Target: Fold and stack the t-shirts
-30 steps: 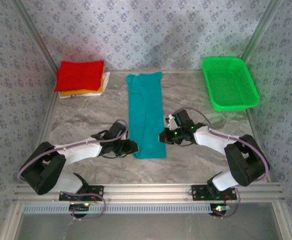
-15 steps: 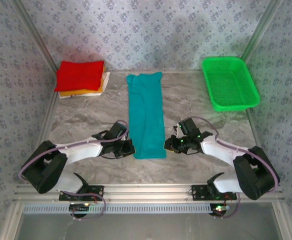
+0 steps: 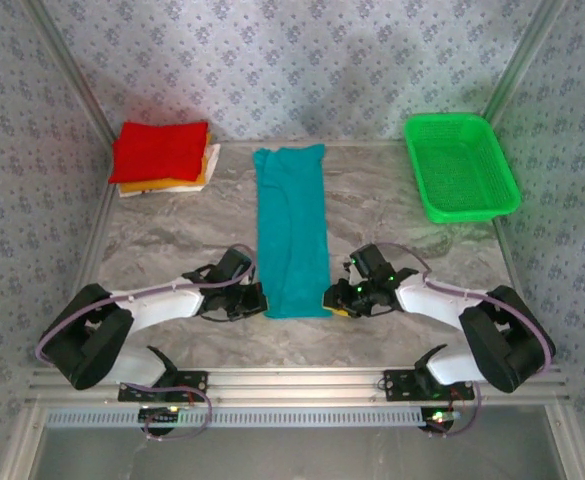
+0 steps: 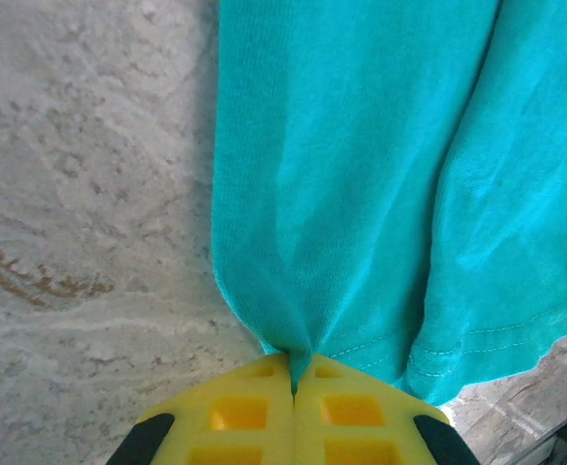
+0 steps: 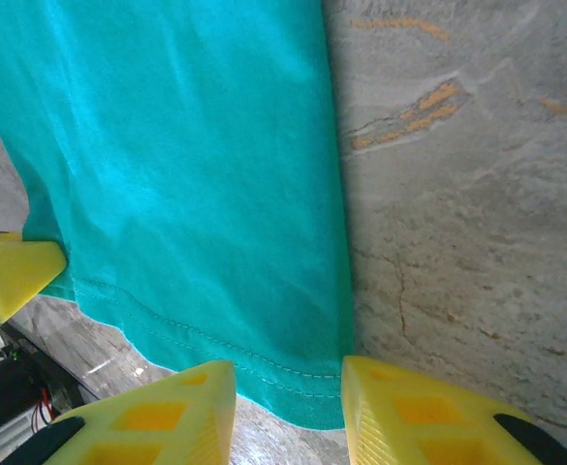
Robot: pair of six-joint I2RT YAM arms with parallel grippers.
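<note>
Right tool [image 5: 288,387] has reached teal t-shirt [image 3: 292,230] hem.

Top cam: high, behind arm bases [image 3: 162,385], looks down & fwd over whole table [image 3: 172,250] to back wall [image 3: 292,70]; far off. L wrist cam: v. close, looks down past L gripper [image 4: 293,373] at shirt [image 4: 361,174], near-left corner. R wrist cam: equally close, past R gripper [image 5: 288,387], near-right corner. All 3 share shirt's near hem; R wrist cam also catches L gripper's tip at its left edge.
</note>
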